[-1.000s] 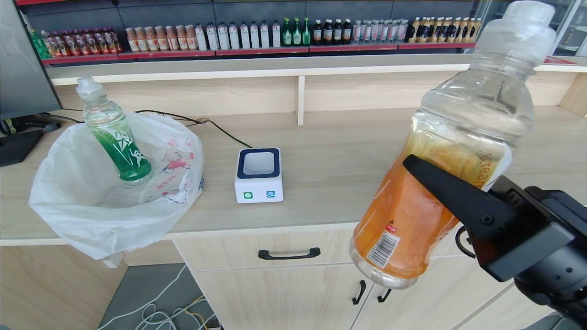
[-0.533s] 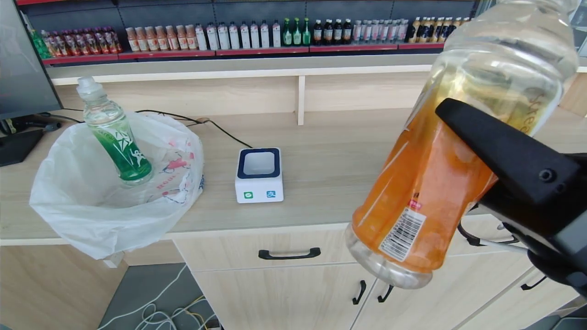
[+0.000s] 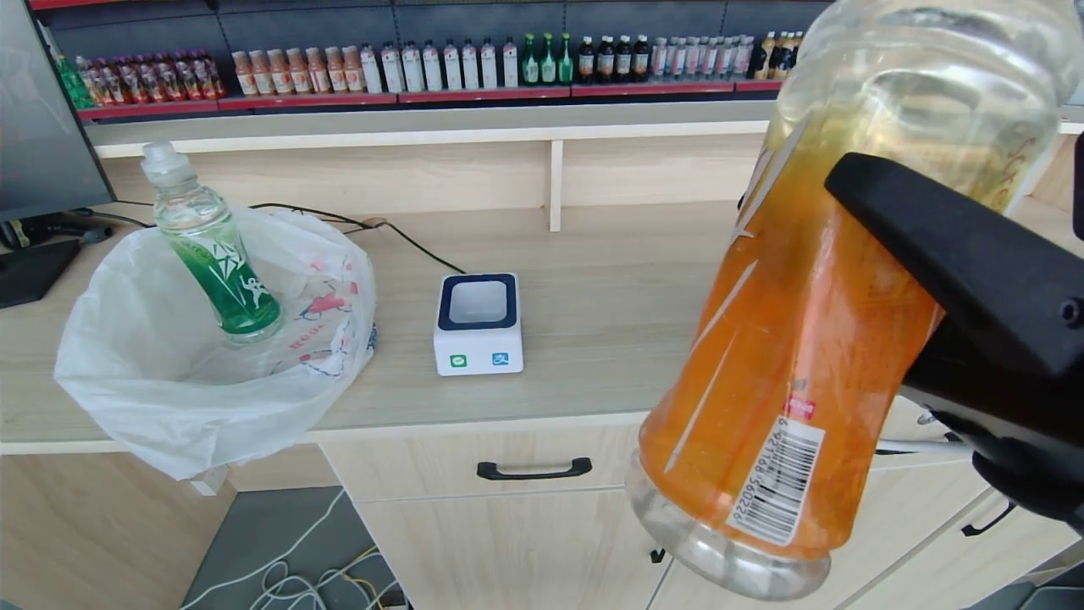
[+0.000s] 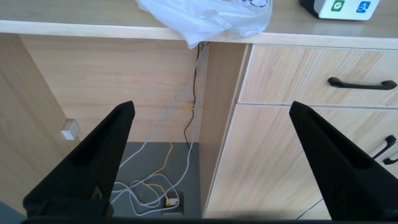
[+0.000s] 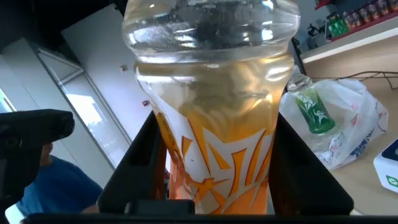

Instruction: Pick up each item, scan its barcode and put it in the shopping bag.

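My right gripper is shut on an orange drink bottle, held high and close to the head camera, tilted with its barcode facing the camera near the base. In the right wrist view the bottle stands between the two black fingers. The white scanner with a dark blue top sits mid-counter. A white shopping bag at the counter's left holds a green bottle leaning upright. My left gripper hangs open below the counter edge, in front of the cabinet.
A black cable runs across the counter behind the scanner. A monitor stands at the far left. Drawers with black handles lie below the counter. Shelves of bottles line the back wall.
The right gripper has lifted the orange bottle up and closer to the head camera; the bottle has turned so its barcode shows more fully. Bag, green bottle and scanner have not moved.
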`<state>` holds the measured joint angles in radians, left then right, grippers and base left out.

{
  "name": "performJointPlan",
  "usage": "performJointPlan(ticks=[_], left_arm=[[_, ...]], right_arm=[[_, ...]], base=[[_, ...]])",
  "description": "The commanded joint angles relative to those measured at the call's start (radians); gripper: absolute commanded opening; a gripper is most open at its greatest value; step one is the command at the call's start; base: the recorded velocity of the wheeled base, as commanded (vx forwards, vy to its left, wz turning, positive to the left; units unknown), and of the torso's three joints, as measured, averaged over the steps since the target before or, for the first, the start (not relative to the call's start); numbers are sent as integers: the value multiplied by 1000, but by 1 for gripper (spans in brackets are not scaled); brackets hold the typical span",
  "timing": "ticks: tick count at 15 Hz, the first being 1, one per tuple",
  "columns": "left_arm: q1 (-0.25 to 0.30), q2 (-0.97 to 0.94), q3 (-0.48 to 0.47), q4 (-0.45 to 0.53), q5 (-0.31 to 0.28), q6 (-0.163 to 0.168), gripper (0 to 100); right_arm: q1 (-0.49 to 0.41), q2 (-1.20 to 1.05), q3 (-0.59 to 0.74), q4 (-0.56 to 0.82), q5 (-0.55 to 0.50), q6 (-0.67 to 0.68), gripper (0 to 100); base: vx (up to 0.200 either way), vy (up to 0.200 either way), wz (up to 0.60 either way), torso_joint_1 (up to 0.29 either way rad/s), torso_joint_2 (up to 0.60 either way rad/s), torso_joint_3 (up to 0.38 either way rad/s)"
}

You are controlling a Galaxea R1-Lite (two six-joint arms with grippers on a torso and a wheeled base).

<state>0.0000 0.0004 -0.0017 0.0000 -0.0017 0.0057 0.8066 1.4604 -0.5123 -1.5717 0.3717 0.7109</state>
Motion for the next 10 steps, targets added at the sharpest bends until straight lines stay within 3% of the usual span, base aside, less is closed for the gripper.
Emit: performJointPlan(ticks=[1, 10], left_arm=[[0, 0, 0, 0, 0, 0, 100], [0, 0, 0, 0, 0, 0, 100]], right_arm=[[0, 24, -32, 1, 4, 16, 0], [2, 24, -74, 1, 42, 85, 0]], base=[[0, 0, 0, 0, 0, 0], [0, 0, 0, 0, 0, 0]])
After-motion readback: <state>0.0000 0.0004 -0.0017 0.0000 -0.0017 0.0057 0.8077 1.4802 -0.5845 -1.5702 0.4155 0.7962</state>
